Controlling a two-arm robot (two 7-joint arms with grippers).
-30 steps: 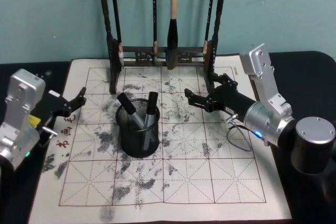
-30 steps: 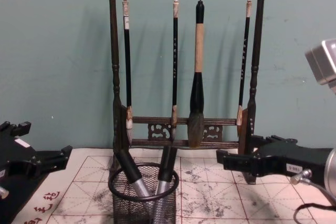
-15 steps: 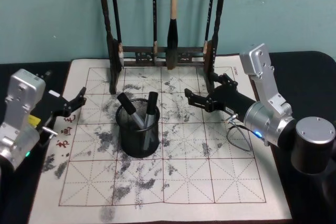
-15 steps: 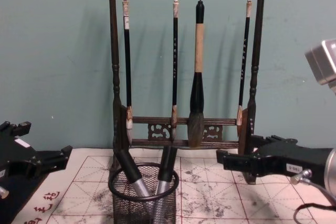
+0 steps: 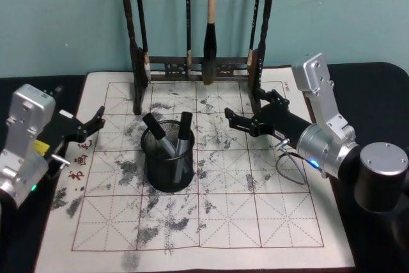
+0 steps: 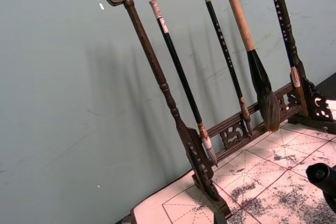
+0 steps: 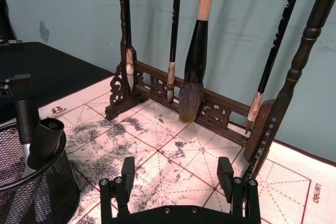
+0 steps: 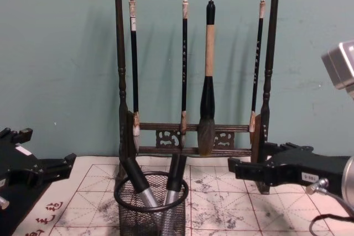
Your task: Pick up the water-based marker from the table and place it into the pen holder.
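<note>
Hidden: the lower parts of both markers [image 5: 167, 137] sit inside the holder [image 5: 167, 164], seen only dimly through the mesh; in the chest view the holder's base is cut off at the lower edge.
Markers: two, black caps up, leaning apart inside the holder, the left one tilted more.
Holder: stands on the mat [image 5: 255, 222] covering the worktop, in front of the brush rack [image 5: 201, 65], between the two grippers.
Right gripper [image 5: 250, 114]: hangs over the mat to the right of the holder, well apart from it, fingers spread wide, empty, touching nothing.
Left gripper [image 5: 89, 126]: at the mat's left edge beside the red characters, holding nothing; how far its fingers are parted cannot be told.
</note>
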